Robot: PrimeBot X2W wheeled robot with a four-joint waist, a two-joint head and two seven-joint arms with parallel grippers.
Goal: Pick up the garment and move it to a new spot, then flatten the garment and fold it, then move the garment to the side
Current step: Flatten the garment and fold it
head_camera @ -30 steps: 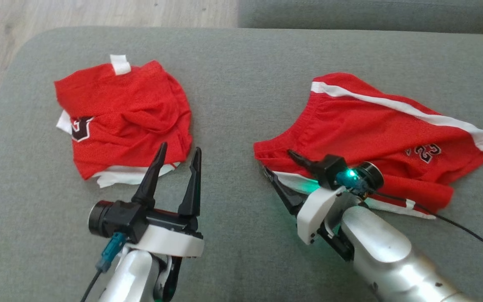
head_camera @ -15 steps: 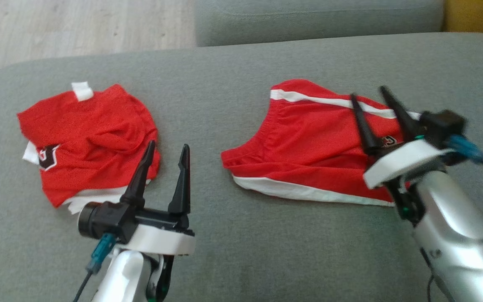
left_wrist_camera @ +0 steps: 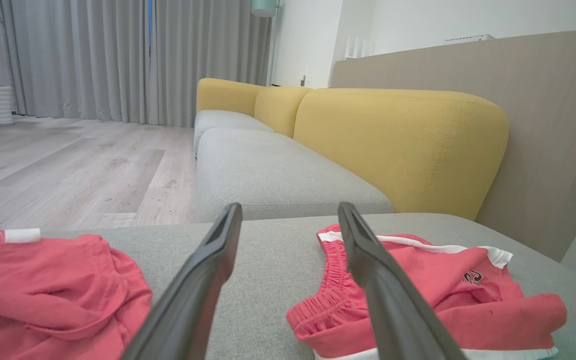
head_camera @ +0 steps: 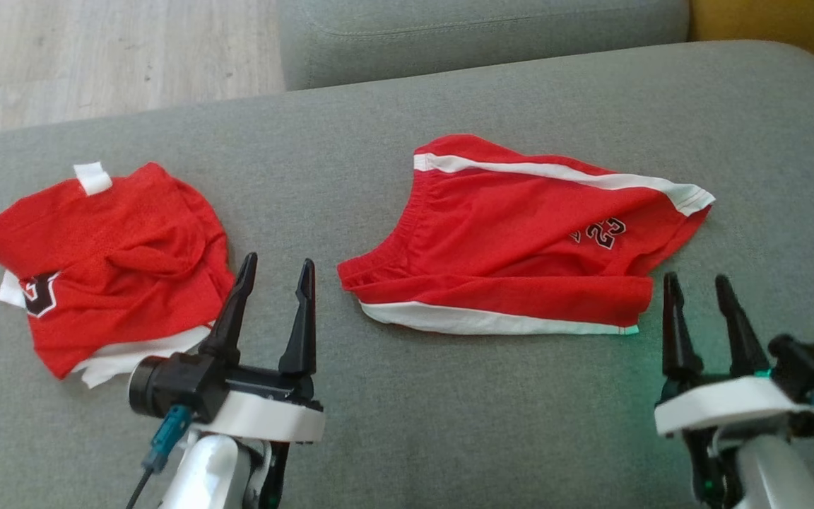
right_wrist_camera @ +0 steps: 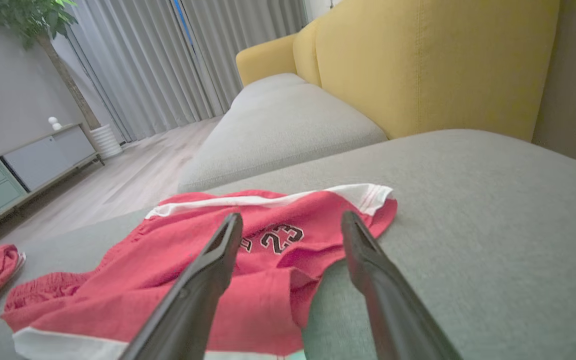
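The shorts lie spread out and wrinkled, right of centre on the cushion; the left pincer and right pincer stand apart, empty, on the near side, so flattening, folding and moving aside probably remain.

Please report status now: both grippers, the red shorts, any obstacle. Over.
Left gripper open, empty. Right gripper open, empty, near the hem. Red shorts lie on grey cushion. Crumpled red garment at left, apart.
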